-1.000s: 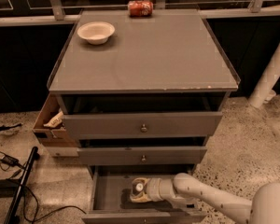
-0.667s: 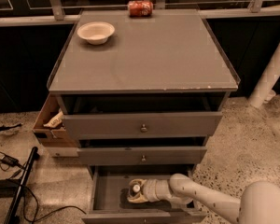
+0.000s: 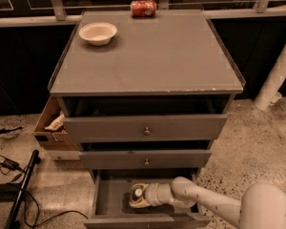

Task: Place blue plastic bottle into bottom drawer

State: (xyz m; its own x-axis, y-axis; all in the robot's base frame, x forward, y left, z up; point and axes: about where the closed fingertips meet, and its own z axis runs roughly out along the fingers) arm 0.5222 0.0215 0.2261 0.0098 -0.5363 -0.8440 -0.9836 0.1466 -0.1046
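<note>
The bottom drawer (image 3: 110,197) stands pulled out toward the near side. The arm reaches into it from the right, and the hand (image 3: 147,196) sits inside the drawer at the blue plastic bottle (image 3: 138,193), whose white cap shows at the hand's tip. Whether the hand is gripping the bottle I cannot tell. On the tabletop (image 3: 152,61), a white bowl (image 3: 98,33) sits far left and a red soda can (image 3: 143,8) lies at the far edge.
</note>
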